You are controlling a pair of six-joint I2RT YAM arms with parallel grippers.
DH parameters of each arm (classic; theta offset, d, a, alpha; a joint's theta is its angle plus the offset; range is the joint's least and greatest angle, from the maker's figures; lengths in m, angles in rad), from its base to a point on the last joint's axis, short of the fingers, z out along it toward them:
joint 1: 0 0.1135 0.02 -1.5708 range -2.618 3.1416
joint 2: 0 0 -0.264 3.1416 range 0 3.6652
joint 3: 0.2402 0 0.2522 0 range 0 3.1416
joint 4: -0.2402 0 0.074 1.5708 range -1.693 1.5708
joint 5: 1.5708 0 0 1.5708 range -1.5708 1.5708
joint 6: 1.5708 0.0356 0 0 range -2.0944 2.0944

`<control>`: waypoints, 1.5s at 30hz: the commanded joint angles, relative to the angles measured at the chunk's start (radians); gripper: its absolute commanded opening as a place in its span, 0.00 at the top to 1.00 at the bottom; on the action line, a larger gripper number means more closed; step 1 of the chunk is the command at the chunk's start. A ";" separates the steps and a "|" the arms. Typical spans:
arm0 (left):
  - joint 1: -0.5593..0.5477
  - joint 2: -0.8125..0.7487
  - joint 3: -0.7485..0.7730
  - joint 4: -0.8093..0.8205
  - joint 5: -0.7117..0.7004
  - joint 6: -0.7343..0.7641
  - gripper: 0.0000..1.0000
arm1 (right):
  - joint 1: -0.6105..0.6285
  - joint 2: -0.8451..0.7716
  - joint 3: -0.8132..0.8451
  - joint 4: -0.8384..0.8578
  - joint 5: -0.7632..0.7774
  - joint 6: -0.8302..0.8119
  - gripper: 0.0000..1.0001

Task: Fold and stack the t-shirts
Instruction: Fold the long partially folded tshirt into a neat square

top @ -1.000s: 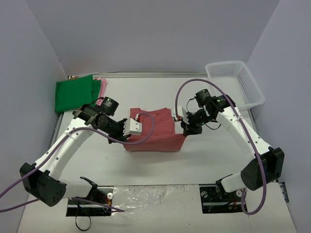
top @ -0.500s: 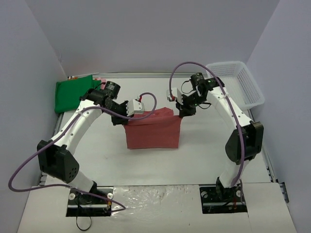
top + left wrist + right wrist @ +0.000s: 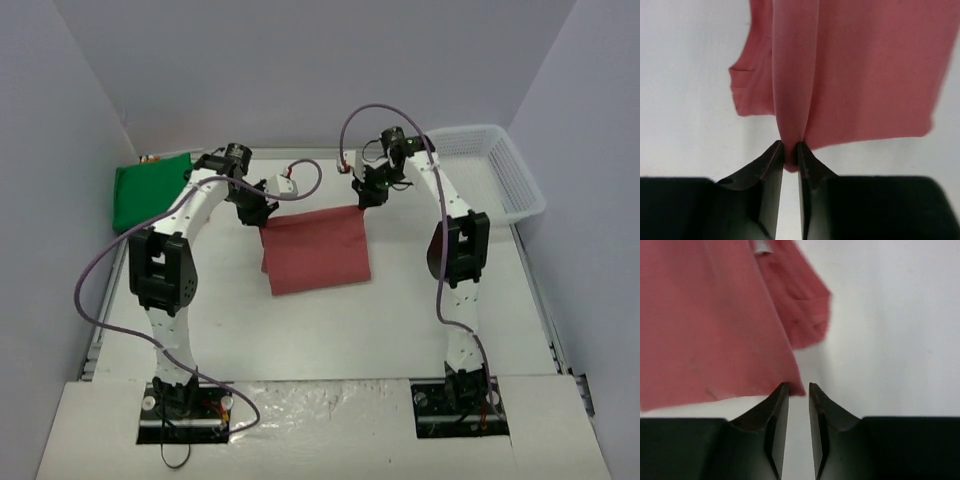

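- Nearest me, bare white table (image 3: 320, 340) runs up to the near hem of the dusty-red t-shirt (image 3: 318, 255), which serves as the landmark for everything else here.
- The dusty-red t-shirt lies mid-table as a rough folded rectangle. Its near part is flat, and its far edge meets the two grippers.
- At the shirt's far left corner, the left gripper (image 3: 789, 146) is slightly open around a gathered ridge of the red cloth. A short sleeve (image 3: 747, 95) hangs loose just beside that ridge.
- At the shirt's far right corner, the right gripper (image 3: 798, 386) is closed down to a narrow slit. The corner of the cloth meets one fingertip, but I cannot tell whether it is actually caught.
- As I judge it, the shirt looks light, limp and not slippery, with nothing fragile about it. It will sag and crease wherever it is unsupported. It is best taken at two corners of one edge, pinching all the layers together, with the sleeves kept inside the fold.
- Beyond the red shirt and to its left lies a bright green t-shirt (image 3: 150, 192), well apart from it.
- Beyond the red shirt and to its right stands a white mesh basket (image 3: 500, 170), also well apart.
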 commanded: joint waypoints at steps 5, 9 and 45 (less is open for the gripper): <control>0.066 0.453 0.498 -0.030 -0.072 -0.096 0.24 | -0.033 0.280 0.179 0.173 0.110 0.151 0.41; 0.067 0.357 0.443 0.095 -0.042 -0.167 0.23 | -0.031 0.198 0.108 0.193 0.077 0.188 0.23; 0.504 -0.692 -0.684 0.559 0.164 -1.029 0.06 | 0.636 -0.300 -0.563 0.499 0.807 0.620 0.13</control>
